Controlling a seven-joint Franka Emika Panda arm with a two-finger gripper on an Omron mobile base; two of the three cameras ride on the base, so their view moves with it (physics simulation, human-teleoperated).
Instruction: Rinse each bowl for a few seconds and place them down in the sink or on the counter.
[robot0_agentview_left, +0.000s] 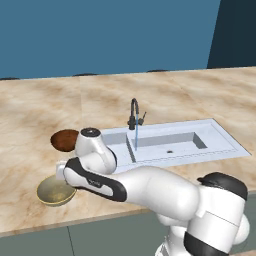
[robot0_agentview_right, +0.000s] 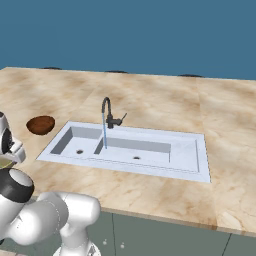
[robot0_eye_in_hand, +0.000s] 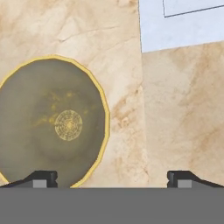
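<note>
The pale olive-gold bowl (robot0_eye_in_hand: 52, 124) sits upright on the counter (robot0_agentview_left: 40, 100) near its front edge, left of the sink (robot0_agentview_left: 215, 137). My gripper (robot0_eye_in_hand: 112, 179) hangs open just above it. One fingertip (robot0_eye_in_hand: 41, 178) is over the bowl's inside and the other over bare counter, so the bowl's rim nearest the sink lies between them. In the left base view this bowl (robot0_agentview_left: 55, 192) shows under my hand. The dark reddish-brown bowl (robot0_agentview_left: 65, 140) rests on the counter behind it, close to the sink's left end (robot0_agentview_right: 41, 124). Nothing is held.
The dark curved faucet (robot0_agentview_left: 134, 114) stands at the back of the two-basin sink, and a thin stream of water (robot0_agentview_left: 136, 136) runs into it. My arm stretches low over the counter's front edge. A blue wall rises behind the counter.
</note>
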